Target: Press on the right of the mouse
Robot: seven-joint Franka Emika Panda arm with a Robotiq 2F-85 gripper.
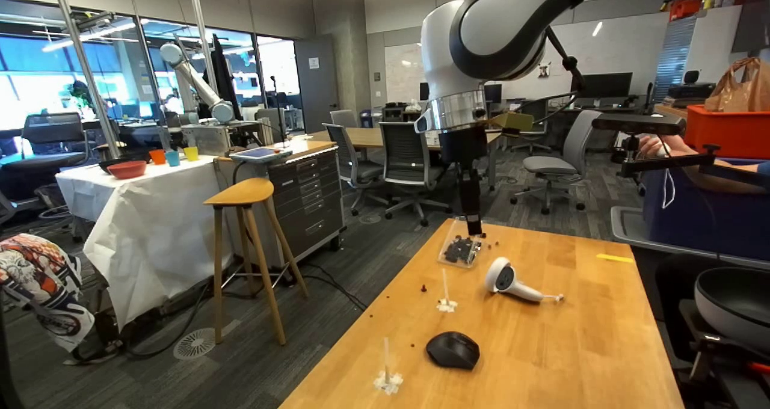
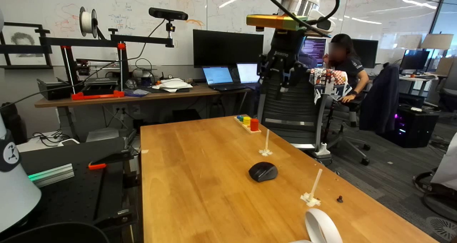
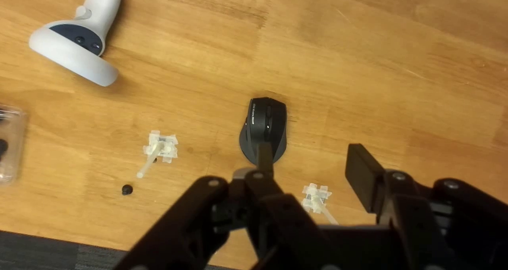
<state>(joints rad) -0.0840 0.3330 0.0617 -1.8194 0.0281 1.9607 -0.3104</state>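
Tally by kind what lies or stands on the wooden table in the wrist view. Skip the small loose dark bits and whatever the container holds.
Black mouse: 1
White controller: 1
Taped-down sticks: 2
Clear container, partly in view: 1
Total: 5

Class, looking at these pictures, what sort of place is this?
Probably a robotics lab: there's a 3D printer, a scribbled-on whiteboard and a second robot arm in the background.

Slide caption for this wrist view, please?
Open fingers hang above a table bearing an untouched black mouse and a white controller.
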